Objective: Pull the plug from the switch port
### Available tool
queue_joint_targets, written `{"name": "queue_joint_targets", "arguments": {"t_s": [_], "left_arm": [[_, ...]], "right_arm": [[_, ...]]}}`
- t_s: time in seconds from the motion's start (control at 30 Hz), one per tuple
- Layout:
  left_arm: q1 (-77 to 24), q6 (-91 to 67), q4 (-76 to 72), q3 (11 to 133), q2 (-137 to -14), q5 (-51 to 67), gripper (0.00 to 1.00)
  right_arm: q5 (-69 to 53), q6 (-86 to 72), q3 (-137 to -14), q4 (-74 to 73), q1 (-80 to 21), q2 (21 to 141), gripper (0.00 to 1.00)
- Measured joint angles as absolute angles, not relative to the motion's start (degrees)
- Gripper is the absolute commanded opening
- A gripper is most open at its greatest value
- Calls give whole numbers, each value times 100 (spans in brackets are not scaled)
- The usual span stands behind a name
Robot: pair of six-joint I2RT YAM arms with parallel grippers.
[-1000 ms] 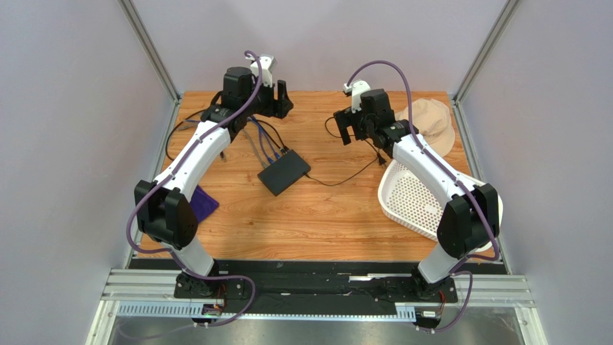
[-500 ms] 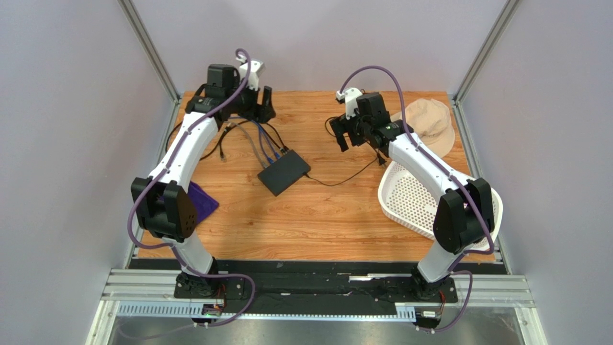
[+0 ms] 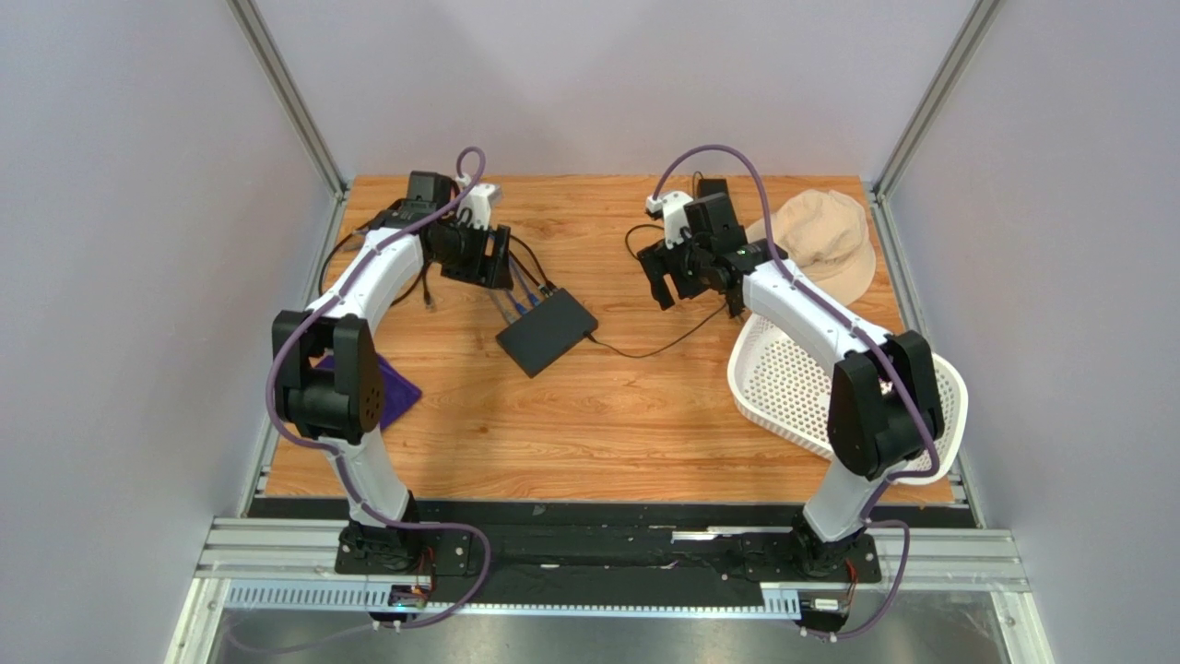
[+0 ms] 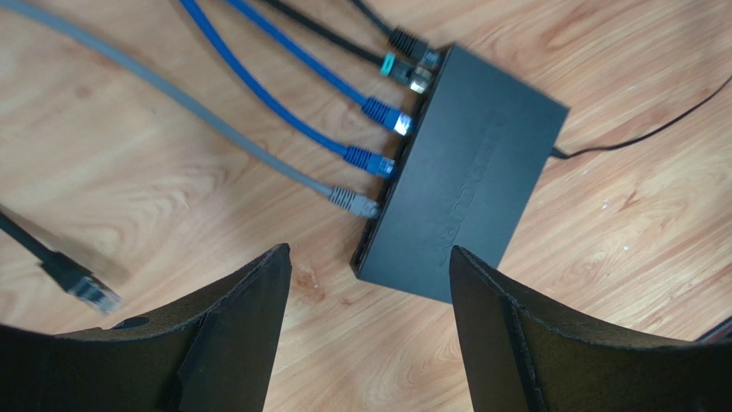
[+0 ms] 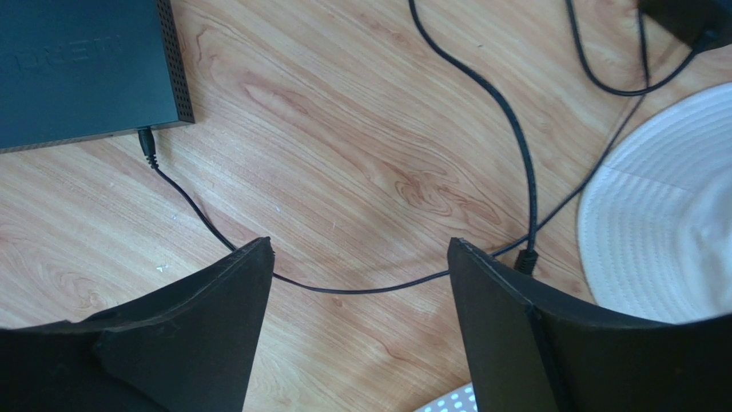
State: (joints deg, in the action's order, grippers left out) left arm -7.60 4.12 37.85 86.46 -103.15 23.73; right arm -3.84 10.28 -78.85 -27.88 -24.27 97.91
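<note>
The tabletop (image 3: pixel 623 415) was a light, wood-grained board, closed in by plain pale grey walls with slim metal posts in the back corners. Along its near edge ran a black and silver rail carrying the two arm bases. A soft beige cloth hat (image 3: pixel 827 238) lay at the far right corner, and a white perforated plastic basket (image 3: pixel 783 381) sat just in front of it. A small purple cloth (image 3: pixel 392 389) lay by the left edge.

The flat matte-black rectangular switch (image 4: pixel 468 184) rested slantwise on the boards, a little left of centre. Five plugs were seated along its far-left edge: a grey cable (image 4: pixel 215 129), two blue cables (image 4: pixel 283 112) and two black ones further along. A thin black power cord (image 5: pixel 215 230) left the opposite side and curved away toward the right. One loose black plug (image 4: pixel 83 287) lay unconnected on the wood, well apart from the sockets.

The left pincer (image 3: pixel 485 257) hung above the cables just beyond the switch, its jaws spread wide, gripping nothing and touching nothing; its wrist view framed the grey plug and the switch's near corner between the fingers. The right pincer (image 3: pixel 679 274) was also spread, empty, above bare wood to the right of the switch, the power cord passing beneath its gap.
</note>
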Motion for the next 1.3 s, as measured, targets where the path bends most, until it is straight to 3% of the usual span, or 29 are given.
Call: {"name": "queue_joint_targets", "arguments": {"t_s": [0.07, 0.1, 0.27, 0.3, 0.33, 0.57, 1.3], "left_arm": [[-729, 362, 3809, 8495, -10455, 2377, 77], [-711, 338, 3817, 8455, -10514, 2379, 76], [-703, 261, 3839, 8436, -10676, 2390, 72], [-703, 246, 3839, 8436, -10687, 2403, 72], [-703, 237, 3835, 8436, -10696, 2416, 73], [-703, 158, 3795, 8208, -10746, 2497, 68], [-703, 224, 3760, 7902, -11131, 3041, 64]], "right_arm": [[-464, 1022, -7870, -2783, -2427, 9939, 58], [-528, 1004, -7870, -2757, -2427, 10036, 42], [-1076, 893, -8256, -2812, -2438, 10825, 14], [-1199, 915, -8471, -2853, -2453, 11061, 2], [-1315, 937, -8687, -2884, -2471, 11297, 0], [-1699, 1068, -9306, -3026, -2759, 12049, 0], [-1660, 1339, -9292, -3059, -3122, 12186, 0]]}}
